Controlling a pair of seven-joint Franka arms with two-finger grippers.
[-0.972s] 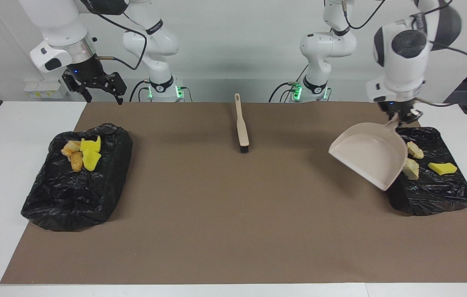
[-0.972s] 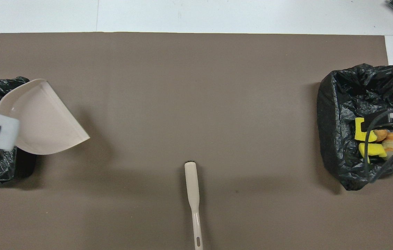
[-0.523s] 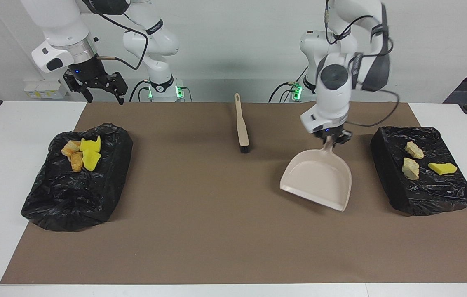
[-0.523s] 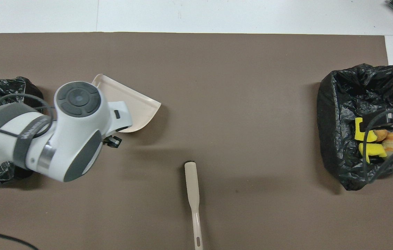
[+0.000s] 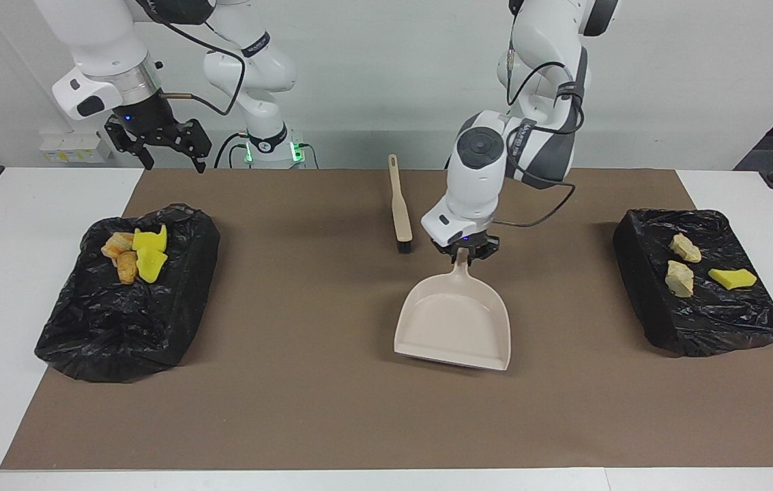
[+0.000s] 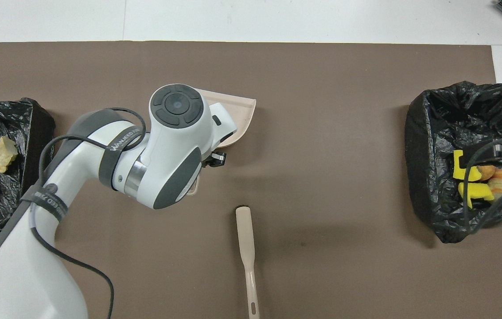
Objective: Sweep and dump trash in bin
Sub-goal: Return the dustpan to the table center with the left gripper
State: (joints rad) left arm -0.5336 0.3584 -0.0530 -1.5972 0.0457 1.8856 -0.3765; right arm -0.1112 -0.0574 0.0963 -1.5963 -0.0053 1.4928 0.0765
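Brown matting (image 5: 331,409) covers the worktop, where the emptied dustpan (image 5: 454,324) has been carried from the bin (image 5: 638,286) at the left arm's end back to the middle, its handle clenched in the left hand (image 5: 462,250). All seven trash (image 5: 679,278) chunks lie in the two bins; sweeping looks finished. Over the other bin (image 5: 120,327), the released right hand (image 5: 166,151) waits. The brush (image 5: 400,211) lies unused.

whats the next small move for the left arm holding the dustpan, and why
Probably lower and let go. The left end effector is shut on the dustpan handle near the brush, the pan is empty, all visible trash lies in the two bag-lined bins, and none shows on the mat.
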